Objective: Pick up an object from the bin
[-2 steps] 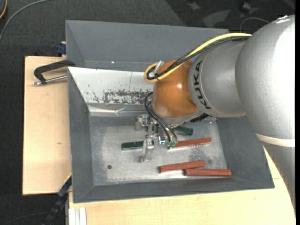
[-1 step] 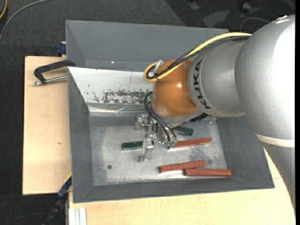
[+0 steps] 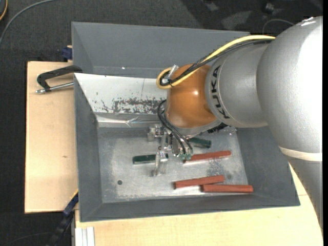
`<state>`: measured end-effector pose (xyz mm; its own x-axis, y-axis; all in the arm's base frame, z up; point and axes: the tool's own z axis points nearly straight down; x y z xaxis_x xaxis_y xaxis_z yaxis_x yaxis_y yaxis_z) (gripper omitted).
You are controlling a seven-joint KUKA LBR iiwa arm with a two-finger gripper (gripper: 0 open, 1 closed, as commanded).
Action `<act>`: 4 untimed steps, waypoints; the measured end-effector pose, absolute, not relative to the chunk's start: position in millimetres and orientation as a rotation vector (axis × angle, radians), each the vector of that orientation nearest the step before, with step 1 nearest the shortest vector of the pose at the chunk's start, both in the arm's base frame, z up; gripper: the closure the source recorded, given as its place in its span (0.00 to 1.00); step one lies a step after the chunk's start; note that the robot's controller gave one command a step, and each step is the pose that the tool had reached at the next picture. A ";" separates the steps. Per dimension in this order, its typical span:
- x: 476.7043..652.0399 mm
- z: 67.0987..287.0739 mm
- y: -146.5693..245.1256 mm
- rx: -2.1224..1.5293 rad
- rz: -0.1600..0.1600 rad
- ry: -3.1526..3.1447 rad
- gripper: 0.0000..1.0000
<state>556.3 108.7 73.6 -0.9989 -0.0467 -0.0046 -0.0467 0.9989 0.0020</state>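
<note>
The silver arm (image 3: 266,81) came in from the right and covered the upper right part of the grey metal bin (image 3: 87,152), with its orange wrist cover (image 3: 187,104) directly above the tool (image 3: 160,163). The tool hung low over the middle of the bin floor, and it could not be told whether it was open or closed. A dark green stick (image 3: 143,160) lay flat just to its left, with its near end at the tool's tip or touching it. To the tool's right lay a red-brown stick (image 3: 210,156). Two more red-brown sticks (image 3: 199,182) (image 3: 228,188) lay below and to its right, end to end and slightly overlapping. A short green piece (image 3: 201,143) showed up and to the tool's right, at the edge of the orange cover. A small dark speck (image 3: 119,183) sat on the floor down and to its left.
</note>
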 end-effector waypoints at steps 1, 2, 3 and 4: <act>556.2 73.4 108.6 -0.072 0.003 3.137 1.00; 558.1 102.5 109.7 -0.072 0.004 3.132 1.00; 560.3 137.7 110.5 -0.072 0.004 3.132 1.00; 562.5 179.5 111.2 -0.071 0.004 3.131 1.00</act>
